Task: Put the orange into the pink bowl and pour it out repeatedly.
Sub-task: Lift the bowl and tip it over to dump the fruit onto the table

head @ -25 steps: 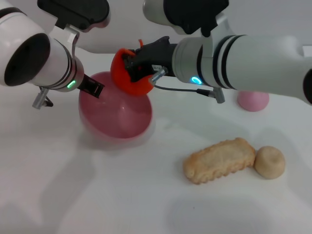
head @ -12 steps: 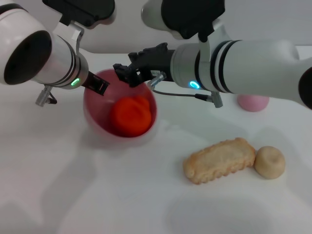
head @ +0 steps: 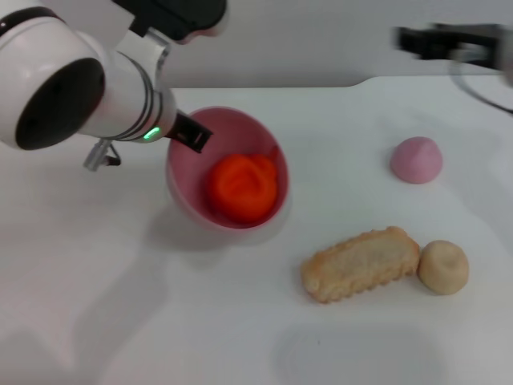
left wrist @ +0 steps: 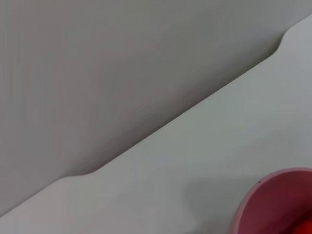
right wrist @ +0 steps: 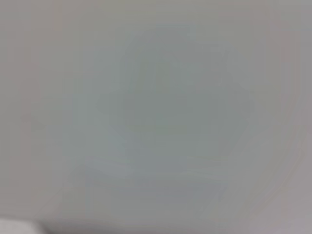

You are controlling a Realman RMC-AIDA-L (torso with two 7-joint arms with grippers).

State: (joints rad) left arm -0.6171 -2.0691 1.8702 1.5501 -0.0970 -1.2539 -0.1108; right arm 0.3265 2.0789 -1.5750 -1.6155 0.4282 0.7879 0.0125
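Where the white table point(head: 160, 321) lies nearest, right of centre: one oblong biscuit point(head: 361, 263), a beige ball point(head: 443, 267) touching its right end. Farther left: pink bowl point(head: 188, 188), tipped, its rim pinched by the left gripper point(head: 191, 135); the orange point(head: 243, 186) rests inside. Far right: pink-mauve ball point(head: 416, 160). Farthest right: right gripper point(head: 445, 42), blurred, finger gap cannot be told.

A white table point(head: 240, 337) with a notched far edge meets a plain grey wall point(head: 321, 40).
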